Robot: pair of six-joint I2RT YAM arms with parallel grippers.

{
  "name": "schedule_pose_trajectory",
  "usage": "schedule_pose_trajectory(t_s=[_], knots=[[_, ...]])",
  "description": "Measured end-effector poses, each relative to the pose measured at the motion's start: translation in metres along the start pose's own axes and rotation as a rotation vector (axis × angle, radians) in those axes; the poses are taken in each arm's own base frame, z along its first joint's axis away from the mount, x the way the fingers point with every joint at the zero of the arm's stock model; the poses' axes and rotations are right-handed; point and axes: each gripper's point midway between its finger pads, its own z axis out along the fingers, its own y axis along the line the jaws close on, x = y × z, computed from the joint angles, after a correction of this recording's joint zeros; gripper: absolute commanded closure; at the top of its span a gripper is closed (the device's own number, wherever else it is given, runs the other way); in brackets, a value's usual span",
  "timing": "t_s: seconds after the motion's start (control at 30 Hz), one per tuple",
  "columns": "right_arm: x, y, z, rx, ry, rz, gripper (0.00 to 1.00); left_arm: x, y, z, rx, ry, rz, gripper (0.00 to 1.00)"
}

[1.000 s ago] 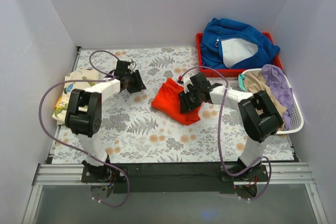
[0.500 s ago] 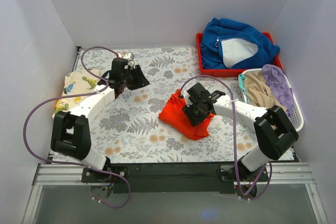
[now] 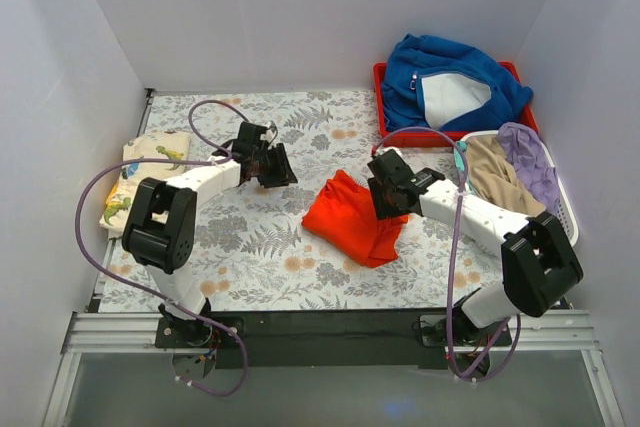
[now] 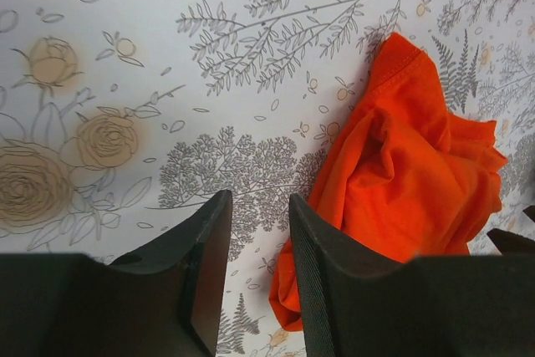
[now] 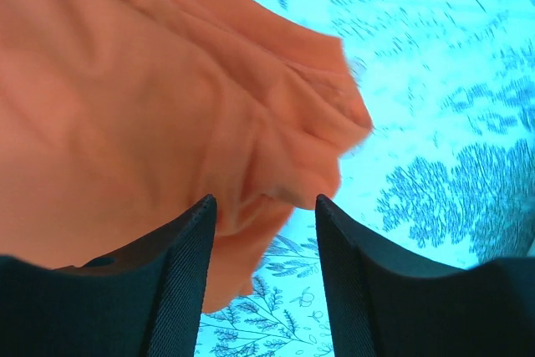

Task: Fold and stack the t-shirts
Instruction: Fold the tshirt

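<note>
**Shake out the orange shirt before any fold**

Find the orange shirt (image 3: 350,217) bunched in a heap near the middle of the table, with the right claw (image 3: 392,197) above its right edge. See that claw with jaws apart, poised over the cloth and clamped on nothing visible. Find the left claw (image 3: 272,165) near the heap's left side but not touching, jaws likewise parted over bare tablecloth (image 3: 250,247), holding nothing. Look for the dinosaur shirt (image 3: 140,172) lying at the far left edge, partly hidden behind the left arm; treat it as the likely base of the stack.

Probably best to pinch two opposite edges, one per claw, at a hem or sleeve rather than the thick middle. Lift only enough to let the creases drop out, then draw outward evenly and lay flat. Avoid taking several layers at once, for fear of a twisted result. Take care not to catch the tablecloth along with the shirt.

Work on a flat, floral-printed cloth. Mind the red tray (image 3: 378,97) with a blue garment (image 3: 440,77) in the far right corner, and the white basket (image 3: 565,227) of other clothes beside it, apart from the heap. Note plain white walls (image 3: 300,17) on three sides.
</note>
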Motion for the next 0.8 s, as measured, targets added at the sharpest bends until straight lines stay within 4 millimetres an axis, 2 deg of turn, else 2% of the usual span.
schedule_pose_trajectory(t_s=[0.1, 0.2, 0.4, 0.5, 0.7, 0.8], knots=[[0.017, -0.021, 0.002, 0.074, 0.015, 0.078, 0.41, 0.011, -0.004, 0.008, 0.01, 0.039, -0.001, 0.68], [0.026, -0.038, -0.003, 0.129, 0.005, 0.141, 0.41, 0.019, -0.008, 0.015, 0.023, 0.072, -0.003, 0.68], [0.029, -0.051, -0.008, 0.2, -0.036, 0.233, 0.34, 0.031, -0.02, 0.022, 0.053, 0.112, 0.006, 0.69], [0.042, -0.057, -0.003, 0.231, -0.017, 0.278, 0.32, 0.04, -0.027, 0.026, 0.065, 0.137, 0.015, 0.69], [0.077, -0.046, 0.016, 0.169, 0.06, 0.325, 0.31, 0.061, -0.027, 0.036, 0.075, 0.206, 0.008, 0.69], [0.082, -0.034, 0.026, 0.118, 0.091, 0.327, 0.31, 0.065, -0.03, 0.037, 0.085, 0.222, 0.002, 0.69]])
